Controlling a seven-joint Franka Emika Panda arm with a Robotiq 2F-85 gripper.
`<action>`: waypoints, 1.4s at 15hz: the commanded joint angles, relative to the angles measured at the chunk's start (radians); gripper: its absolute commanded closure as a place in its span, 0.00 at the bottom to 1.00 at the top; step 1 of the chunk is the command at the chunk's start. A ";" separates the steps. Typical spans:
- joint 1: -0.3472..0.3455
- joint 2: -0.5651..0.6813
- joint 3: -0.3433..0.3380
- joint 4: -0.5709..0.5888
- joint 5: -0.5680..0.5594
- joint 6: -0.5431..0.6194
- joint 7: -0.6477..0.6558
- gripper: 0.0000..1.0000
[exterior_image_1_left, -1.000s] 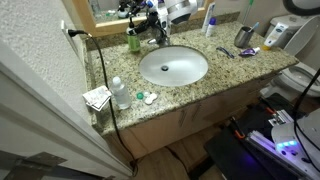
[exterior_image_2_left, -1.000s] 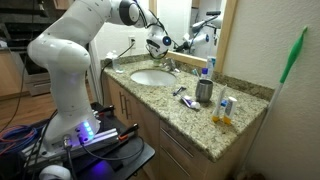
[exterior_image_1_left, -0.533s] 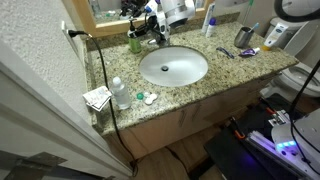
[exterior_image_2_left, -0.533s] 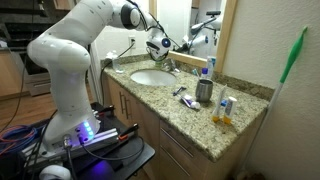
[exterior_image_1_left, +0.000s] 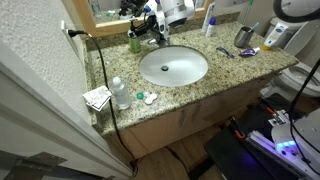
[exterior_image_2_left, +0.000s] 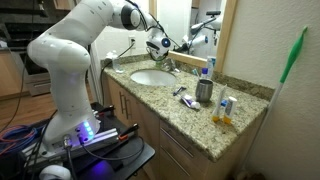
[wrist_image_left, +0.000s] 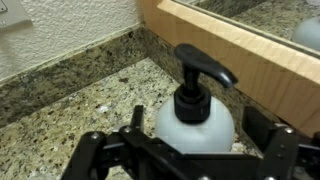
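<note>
The gripper (wrist_image_left: 182, 142) is open. In the wrist view its two dark fingers (wrist_image_left: 88, 152) stand wide apart at the lower left and lower right, and a visible gap lies between each one and the bottle between them. It grips nothing.

That bottle is a soap dispenser (wrist_image_left: 195, 118) with a pale rounded body and a black pump head whose spout points to the right. It stands upright on the speckled granite counter (wrist_image_left: 60, 110), at the back, close to where the counter meets the wall. A wooden mirror frame (wrist_image_left: 245, 55) runs just behind it.

In an exterior view from above, the gripper (exterior_image_1_left: 150, 24) hangs low over the back edge of the counter, and the soap dispenser (exterior_image_1_left: 133, 41) stands just beside it, behind the left rim of the oval white sink (exterior_image_1_left: 173, 66). A black cord (exterior_image_1_left: 101, 80) runs down the wall from above the counter's left end.

Well apart from the gripper, a metal cup (exterior_image_1_left: 243, 37) stands toward the right end of the counter and a small clear bottle (exterior_image_1_left: 120, 94) stands near the front left corner.

In an exterior view from the side, the white arm (exterior_image_2_left: 75, 50) arches over from the left and the gripper (exterior_image_2_left: 160, 45) reaches toward the mirror behind the sink (exterior_image_2_left: 152, 76).
</note>
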 joint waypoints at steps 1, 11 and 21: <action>0.004 -0.079 0.005 -0.091 -0.014 0.049 0.031 0.00; 0.177 -0.482 -0.241 -0.559 -0.537 0.023 0.682 0.00; -0.009 -0.828 -0.114 -0.820 -0.534 -0.178 0.666 0.00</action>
